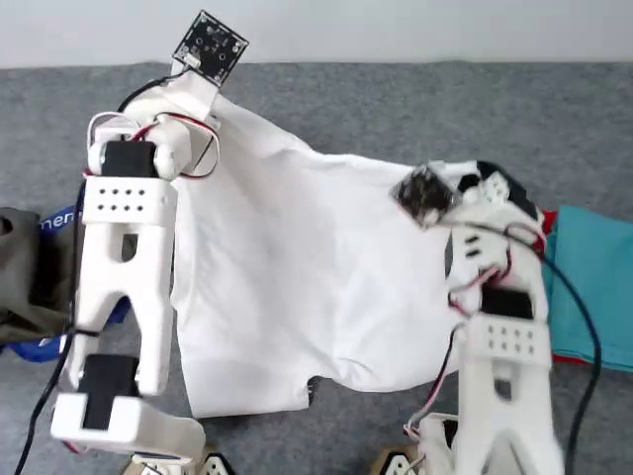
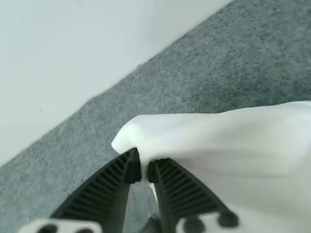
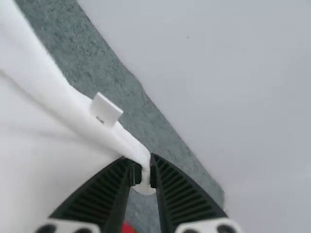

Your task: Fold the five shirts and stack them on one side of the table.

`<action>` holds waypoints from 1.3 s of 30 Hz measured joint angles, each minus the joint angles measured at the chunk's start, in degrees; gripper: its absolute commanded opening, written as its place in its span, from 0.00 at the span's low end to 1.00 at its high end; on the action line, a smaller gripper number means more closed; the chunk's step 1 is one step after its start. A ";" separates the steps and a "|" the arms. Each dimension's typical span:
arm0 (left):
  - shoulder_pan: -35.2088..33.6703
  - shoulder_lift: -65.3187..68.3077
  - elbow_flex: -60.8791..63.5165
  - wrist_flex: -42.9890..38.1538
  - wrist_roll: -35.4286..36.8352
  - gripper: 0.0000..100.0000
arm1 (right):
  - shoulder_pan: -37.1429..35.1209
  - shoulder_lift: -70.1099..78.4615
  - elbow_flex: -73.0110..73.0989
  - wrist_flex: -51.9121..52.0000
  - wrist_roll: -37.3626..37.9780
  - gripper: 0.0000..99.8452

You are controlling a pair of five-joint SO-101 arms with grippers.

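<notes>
The white shirt (image 1: 297, 277) is seen from above, spread wide over the grey bench (image 1: 396, 99). Its left side is covered by the left arm and its right edge by the right arm, so both gripped spots are hidden under the arms there. At the bench's left edge an olive garment (image 1: 25, 277) is cut off by the frame. Something blue (image 1: 40, 346) is tucked beside it, and what it is cannot be made out. At the right a teal shirt (image 1: 593, 287) is cut off too, with a red strip (image 1: 569, 358) showing along its near edge.

The left gripper (image 2: 144, 170) is clamped on a far corner of the white shirt. Its black ribbed fingers (image 2: 116, 179) are pressed nearly together, and a thin bit of cloth is pinched at the tips, the corner bunched into a rounded fold. The right gripper (image 3: 144, 177) is likewise closed on the shirt's rolled edge, with cloth squeezed between the tips. A small white label (image 3: 106, 110) is seen standing up from that edge a little beyond them.

The shirt cloth is smooth, matte and softly creased — the bench cover is felt-like and speckled grey.
</notes>
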State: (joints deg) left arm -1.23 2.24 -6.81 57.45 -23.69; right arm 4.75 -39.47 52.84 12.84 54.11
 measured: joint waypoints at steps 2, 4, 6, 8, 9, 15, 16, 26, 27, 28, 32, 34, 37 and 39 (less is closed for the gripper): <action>0.18 2.73 -2.64 -0.18 0.00 0.01 | -0.09 5.71 -4.92 0.00 -1.05 0.01; 0.18 5.71 -5.80 -0.18 0.00 0.01 | 0.00 11.25 -9.58 0.00 -1.49 0.01; 0.09 8.97 -9.23 -0.18 0.00 0.01 | 0.00 16.70 -14.15 0.00 -1.76 0.01; 0.00 12.22 -13.01 -0.18 0.00 0.01 | -0.44 21.71 -18.46 0.00 -1.76 0.01; 0.00 13.71 -15.12 -0.18 0.00 0.01 | -0.62 24.09 -20.66 0.00 -1.76 0.01; 0.00 23.74 -28.04 -0.18 0.00 0.01 | -1.23 36.13 -33.14 0.00 -1.76 0.01; -0.09 25.41 -30.07 -0.18 0.00 0.01 | -1.76 37.89 -35.08 0.00 -1.76 0.01; -0.53 39.82 -48.62 -0.18 0.00 0.01 | -2.73 52.48 -52.22 0.00 -1.76 0.01; -0.53 40.79 -49.93 -0.18 0.00 0.01 | -2.73 53.36 -53.36 0.00 -1.76 0.01; -0.53 41.67 -51.08 -0.18 0.00 0.01 | -2.73 54.24 -54.51 0.00 -1.76 0.01; -0.53 44.57 -53.36 -0.09 0.00 0.01 | -2.90 55.74 -56.18 0.00 -1.76 0.01; -0.35 45.19 -53.45 0.53 0.00 0.01 | -3.16 56.26 -56.26 0.00 -1.76 0.01; 0.00 45.63 -53.45 2.29 0.00 0.01 | -3.78 56.44 -56.26 0.00 -1.76 0.01; 0.00 45.80 -53.45 3.52 0.00 0.01 | -3.87 56.44 -56.26 0.00 -1.76 0.01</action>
State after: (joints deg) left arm -1.23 48.04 -60.26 60.97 -23.69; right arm 0.88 16.97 -3.43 12.84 52.35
